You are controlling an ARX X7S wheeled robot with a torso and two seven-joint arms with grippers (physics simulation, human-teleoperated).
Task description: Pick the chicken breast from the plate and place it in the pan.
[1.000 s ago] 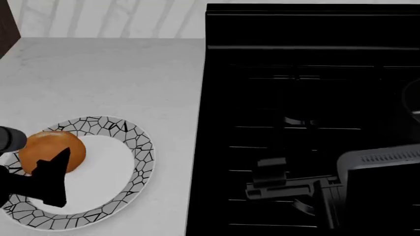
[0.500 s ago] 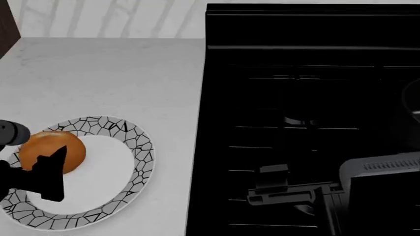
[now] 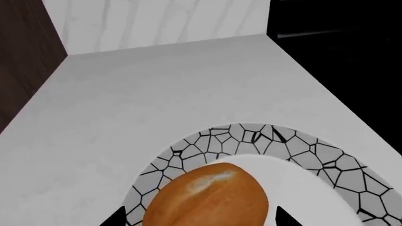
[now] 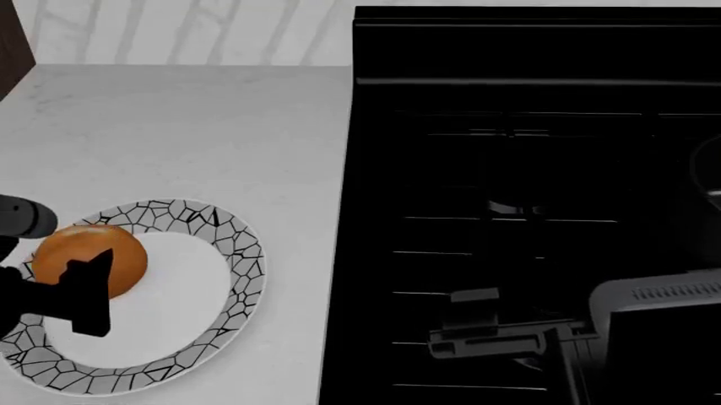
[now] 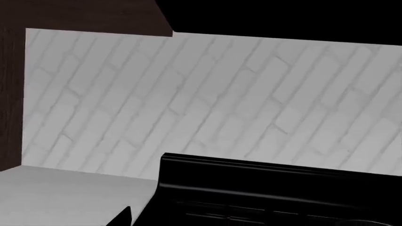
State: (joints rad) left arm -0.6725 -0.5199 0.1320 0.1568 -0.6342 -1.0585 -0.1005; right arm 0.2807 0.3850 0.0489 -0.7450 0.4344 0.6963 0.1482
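Note:
The chicken breast (image 4: 88, 256), an orange-brown lump, lies on the left part of the white plate (image 4: 231, 261) with the black mosaic rim. My left gripper (image 4: 62, 274) is open, low over the plate, with its fingertips (image 3: 118, 218) on either side of the chicken breast (image 3: 210, 197), not closed on it. My right gripper (image 4: 492, 329) is open and empty above the black stove. Only a curved dark rim of the pan (image 4: 701, 173) shows at the right edge of the head view; its handle is out of view.
The plate sits on a white counter (image 4: 192, 126) left of the black stove (image 4: 518, 169) with its grates. A raised black back panel (image 5: 264, 176) and a white brick wall (image 5: 188, 94) stand behind. A dark cabinet (image 3: 25, 61) borders the counter's far left.
My left gripper has crept a little toward the back along the chicken breast. My right gripper has drifted slightly down and to the right. The chicken breast has not moved.

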